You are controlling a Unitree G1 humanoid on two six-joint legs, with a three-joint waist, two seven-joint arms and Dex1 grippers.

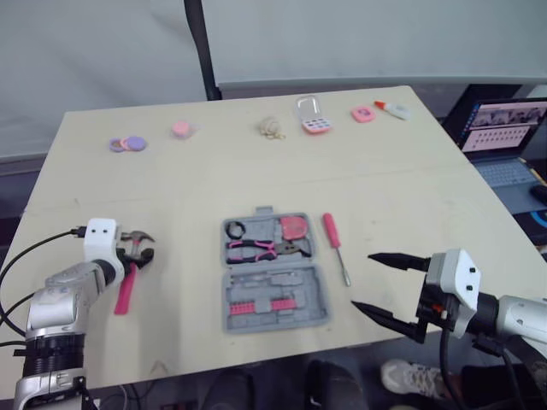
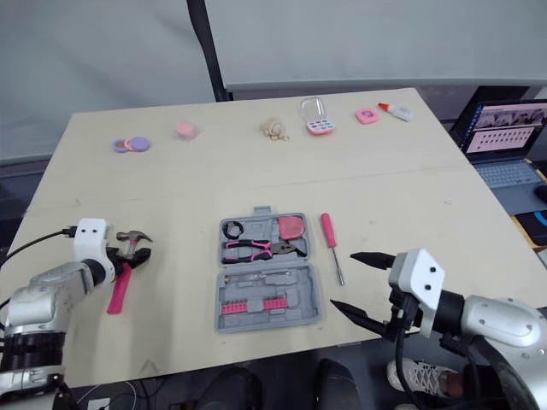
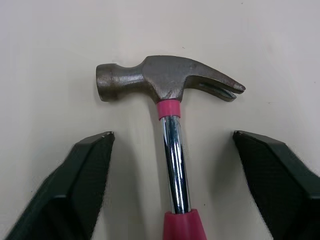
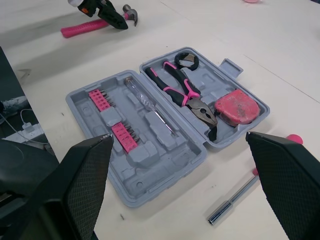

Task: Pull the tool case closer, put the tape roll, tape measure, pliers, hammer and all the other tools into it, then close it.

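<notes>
The grey tool case lies open at the table's middle near the front edge. Its far half holds the black tape roll, pink-handled pliers and pink tape measure; its near half holds pink bit racks. A pink screwdriver lies just right of the case. The hammer, with a pink handle, lies at the left. My left gripper is open, its fingers either side of the hammer's steel shaft. My right gripper is open to the right of the case, holding nothing.
Along the far edge sit purple and pink discs, a pink pad, a beige clump, a pink keypad box, a pink item and a small bottle. A laptop stands off the right side.
</notes>
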